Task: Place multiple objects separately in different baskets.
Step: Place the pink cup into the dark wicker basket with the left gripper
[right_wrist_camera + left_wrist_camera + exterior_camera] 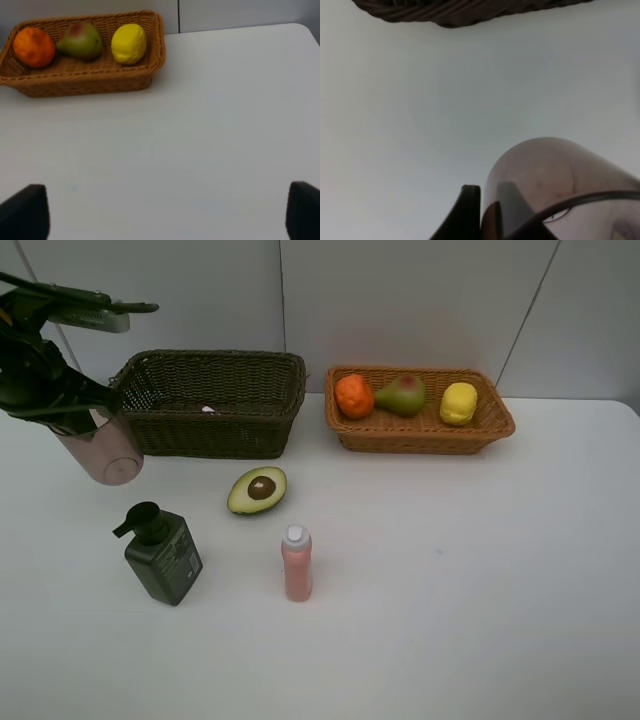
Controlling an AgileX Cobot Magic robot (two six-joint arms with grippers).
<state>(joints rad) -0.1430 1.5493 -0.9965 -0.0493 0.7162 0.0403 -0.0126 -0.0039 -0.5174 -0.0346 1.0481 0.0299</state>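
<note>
My left gripper (80,418) is shut on the rim of the translucent pink cup (104,453), which hangs tilted just left of the dark green-brown basket (212,425). In the left wrist view the fingers (470,212) pinch the cup (555,175) wall, with the dark basket (470,12) edge beyond. A small white thing (208,409) lies inside that basket. The orange-tan basket (420,432) holds the orange (354,396), pear (402,394) and lemon (459,403). On the table lie the avocado half (257,490), pump bottle (163,557) and pink bottle (296,565). My right gripper (162,212) is open over bare table.
The white table (480,570) spreads in front of and to the right of the objects. A grey wall stands close behind both baskets. The right wrist view shows the orange-tan basket (85,82) with its fruit far ahead of the right gripper's fingers.
</note>
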